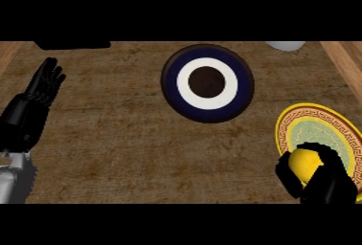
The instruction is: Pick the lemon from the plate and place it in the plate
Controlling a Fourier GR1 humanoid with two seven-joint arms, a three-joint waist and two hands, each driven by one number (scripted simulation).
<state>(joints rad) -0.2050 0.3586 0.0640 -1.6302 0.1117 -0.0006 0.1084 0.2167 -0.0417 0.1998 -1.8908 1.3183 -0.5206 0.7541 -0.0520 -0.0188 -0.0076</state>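
Fingers of the right robot hand (pixel 322 179) curl round the lemon (pixel 302 164) at five o'clock, over the yellow-rimmed plate (pixel 316 116). Left robot hand (pixel 42 86) rests released at nine o'clock; the blue plate (pixel 207 112) lies at twelve on the tabletop (pixel 127 143).

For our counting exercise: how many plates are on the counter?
2. A dark blue plate lies at top centre; a yellow-rimmed plate lies at the right edge, partly behind the right robot hand holding the lemon.
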